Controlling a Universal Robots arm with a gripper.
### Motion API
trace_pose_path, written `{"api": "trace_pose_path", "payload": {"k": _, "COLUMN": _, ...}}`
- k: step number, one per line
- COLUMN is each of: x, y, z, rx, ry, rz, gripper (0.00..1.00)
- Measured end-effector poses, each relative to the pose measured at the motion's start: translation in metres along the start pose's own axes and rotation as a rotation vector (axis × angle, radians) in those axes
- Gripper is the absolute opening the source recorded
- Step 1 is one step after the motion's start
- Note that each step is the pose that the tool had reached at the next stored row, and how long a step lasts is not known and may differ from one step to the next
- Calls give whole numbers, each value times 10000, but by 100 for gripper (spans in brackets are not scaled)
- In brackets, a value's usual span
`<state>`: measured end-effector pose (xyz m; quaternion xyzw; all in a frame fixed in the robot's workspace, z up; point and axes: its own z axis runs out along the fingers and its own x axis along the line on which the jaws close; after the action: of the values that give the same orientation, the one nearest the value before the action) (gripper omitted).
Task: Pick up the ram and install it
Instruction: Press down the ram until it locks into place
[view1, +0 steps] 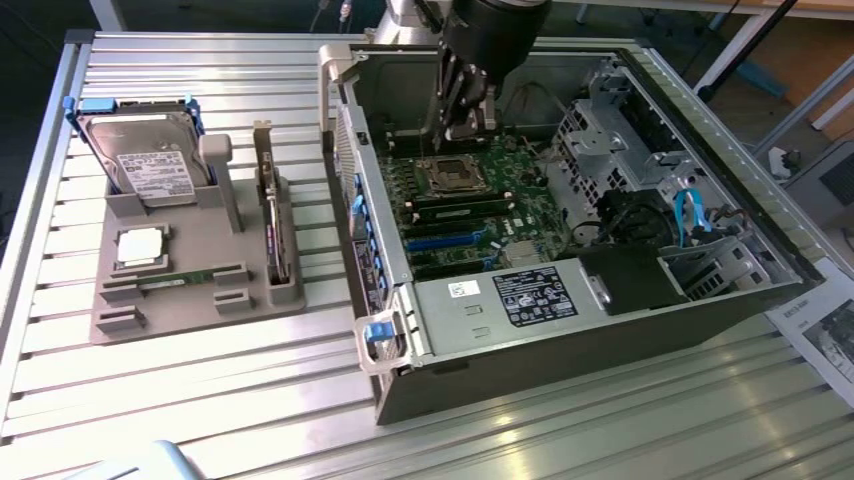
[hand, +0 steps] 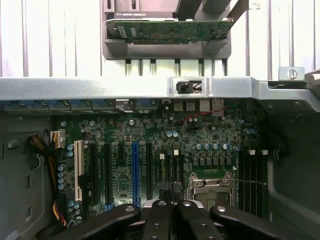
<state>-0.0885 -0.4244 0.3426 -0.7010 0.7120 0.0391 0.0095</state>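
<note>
in the upper middle of the exterior frame my gripper (view1: 466, 128) hangs inside the open case (view1: 694, 330), fingers together and empty over the motherboard (view1: 467, 215), so i risk clipping components while the ram (view1: 187, 277) sits in the tray (view1: 200, 310) at left.

One computer case (view1: 561, 330), one grey holder tray (view1: 200, 290), one hard drive (view1: 147, 160), one processor chip (view1: 142, 247).

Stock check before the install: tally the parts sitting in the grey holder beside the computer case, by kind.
In the grey holder:
hard drive: 1
processor chip: 1
ram stick: 1
expansion card: 1
Total: 4
</note>
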Motion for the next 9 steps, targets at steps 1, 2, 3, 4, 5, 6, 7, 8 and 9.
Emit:
{"api": "trace_pose_path", "payload": {"k": 1, "x": -1, "y": 0, "z": -7, "rx": 0, "ry": 0, "rz": 0, "gripper": 10}}
{"api": "trace_pose_path", "payload": {"k": 2, "x": -1, "y": 0, "z": -7, "rx": 0, "ry": -1, "rz": 0, "gripper": 10}}
{"api": "trace_pose_path", "payload": {"k": 3, "x": -1, "y": 0, "z": -7, "rx": 1, "ry": -2, "rz": 0, "gripper": 10}}
{"api": "trace_pose_path", "payload": {"k": 4, "x": -1, "y": 0, "z": -7, "rx": 0, "ry": -1, "rz": 0, "gripper": 10}}
{"api": "trace_pose_path", "payload": {"k": 5, "x": -1, "y": -2, "z": -7, "rx": 0, "ry": -1, "rz": -2, "gripper": 10}}
{"api": "trace_pose_path", "payload": {"k": 6, "x": 0, "y": -10, "z": -9, "rx": -1, "ry": 1, "rz": -3, "gripper": 10}}
{"api": "trace_pose_path", "payload": {"k": 7, "x": -1, "y": -28, "z": -10, "rx": -2, "ry": 2, "rz": 0, "gripper": 10}}
{"api": "trace_pose_path", "payload": {"k": 8, "x": -1, "y": -53, "z": -10, "rx": -2, "ry": 0, "rz": -1, "gripper": 10}}
{"api": "trace_pose_path", "payload": {"k": 9, "x": -2, "y": -78, "z": -11, "rx": -3, "ry": 0, "rz": -1, "gripper": 10}}
